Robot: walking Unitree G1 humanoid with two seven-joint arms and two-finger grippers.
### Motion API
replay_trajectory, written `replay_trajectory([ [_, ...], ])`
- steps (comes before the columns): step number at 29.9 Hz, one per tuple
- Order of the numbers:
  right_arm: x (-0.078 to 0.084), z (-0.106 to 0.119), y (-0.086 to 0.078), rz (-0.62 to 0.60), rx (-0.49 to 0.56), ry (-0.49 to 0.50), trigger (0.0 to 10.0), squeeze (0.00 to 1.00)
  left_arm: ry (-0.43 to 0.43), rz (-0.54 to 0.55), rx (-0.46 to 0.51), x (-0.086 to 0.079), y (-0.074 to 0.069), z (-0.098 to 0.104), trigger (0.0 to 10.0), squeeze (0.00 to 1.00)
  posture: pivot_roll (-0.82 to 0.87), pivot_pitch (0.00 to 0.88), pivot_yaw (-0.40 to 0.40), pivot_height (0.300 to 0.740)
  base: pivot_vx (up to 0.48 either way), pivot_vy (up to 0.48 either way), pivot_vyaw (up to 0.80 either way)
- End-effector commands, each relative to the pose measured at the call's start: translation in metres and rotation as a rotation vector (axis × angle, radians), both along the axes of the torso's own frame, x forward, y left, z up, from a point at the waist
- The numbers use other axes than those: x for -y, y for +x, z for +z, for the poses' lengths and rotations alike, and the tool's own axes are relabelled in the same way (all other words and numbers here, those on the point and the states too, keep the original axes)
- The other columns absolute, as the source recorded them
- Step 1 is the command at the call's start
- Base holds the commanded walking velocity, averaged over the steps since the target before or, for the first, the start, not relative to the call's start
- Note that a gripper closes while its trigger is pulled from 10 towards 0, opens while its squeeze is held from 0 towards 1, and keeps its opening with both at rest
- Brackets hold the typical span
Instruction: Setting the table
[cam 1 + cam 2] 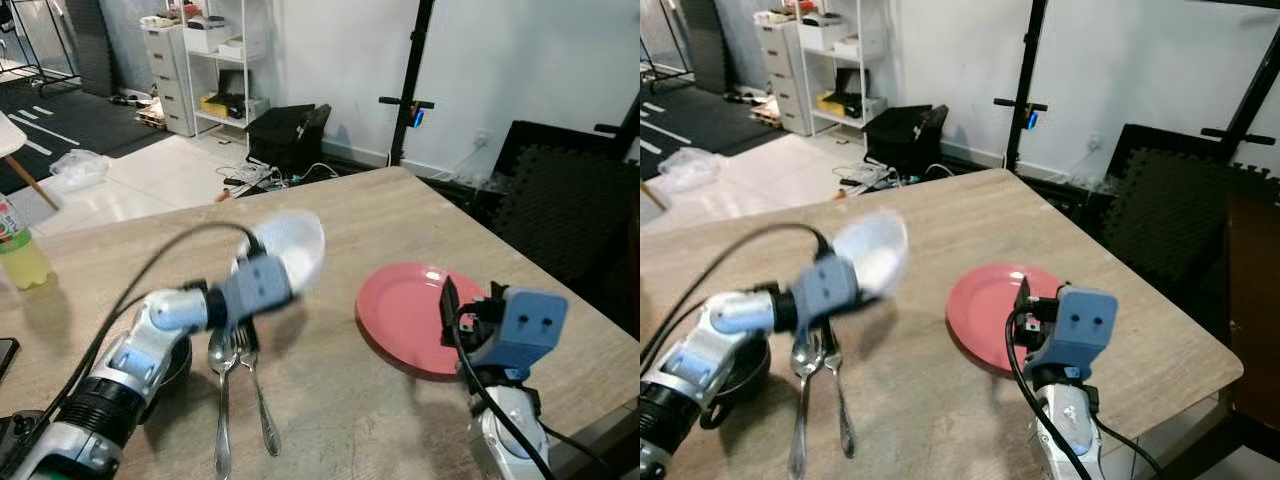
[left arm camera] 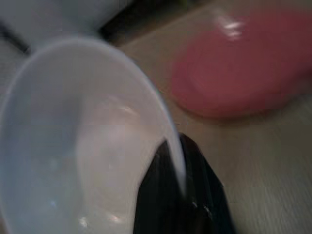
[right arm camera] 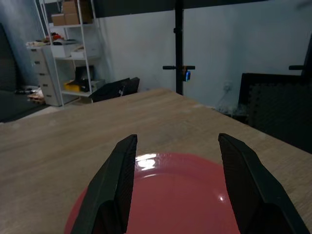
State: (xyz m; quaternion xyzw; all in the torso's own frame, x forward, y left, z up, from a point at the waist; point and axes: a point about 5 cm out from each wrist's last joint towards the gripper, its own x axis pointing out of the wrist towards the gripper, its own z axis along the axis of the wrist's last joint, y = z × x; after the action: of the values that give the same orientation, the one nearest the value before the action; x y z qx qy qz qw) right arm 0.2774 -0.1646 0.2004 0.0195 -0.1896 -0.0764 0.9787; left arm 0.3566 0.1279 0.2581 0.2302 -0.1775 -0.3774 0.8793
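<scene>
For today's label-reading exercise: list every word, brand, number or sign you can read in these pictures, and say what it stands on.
No text can be read.
The drink bottle at the table's edge carries a label, too small and blurred to read.
The boxes on the white shelf show no legible print.
The pink plate and white bowl are unmarked.

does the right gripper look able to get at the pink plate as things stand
Probably yes: the right gripper hangs open just above the near rim of the pink plate, with nothing between them; the left gripper holds the white bowl well aside.
</scene>
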Motion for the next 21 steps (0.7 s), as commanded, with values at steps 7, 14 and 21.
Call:
replay_trajectory([
  [7,0.001,0.029,0.006,0.01,0.077,0.055,10.0,0.0,-0.598,0.024,-0.017,0.002,-0.02,0.062,10.0,0.0,0.09,0.035,0.023,0.74,0.0,0.0,0.0],
  [14,0.004,0.044,-0.003,-0.042,0.127,0.038,10.0,0.0,-0.572,0.084,-0.151,0.019,-0.044,0.018,10.0,0.0,0.06,0.025,0.028,0.74,0.0,0.0,0.0],
  [21,0.015,0.035,-0.009,-0.126,0.104,0.039,10.0,0.0,-0.464,0.179,-0.216,0.007,-0.057,-0.008,10.0,0.0,0.06,0.019,0.033,0.74,0.0,0.0,0.0],
])
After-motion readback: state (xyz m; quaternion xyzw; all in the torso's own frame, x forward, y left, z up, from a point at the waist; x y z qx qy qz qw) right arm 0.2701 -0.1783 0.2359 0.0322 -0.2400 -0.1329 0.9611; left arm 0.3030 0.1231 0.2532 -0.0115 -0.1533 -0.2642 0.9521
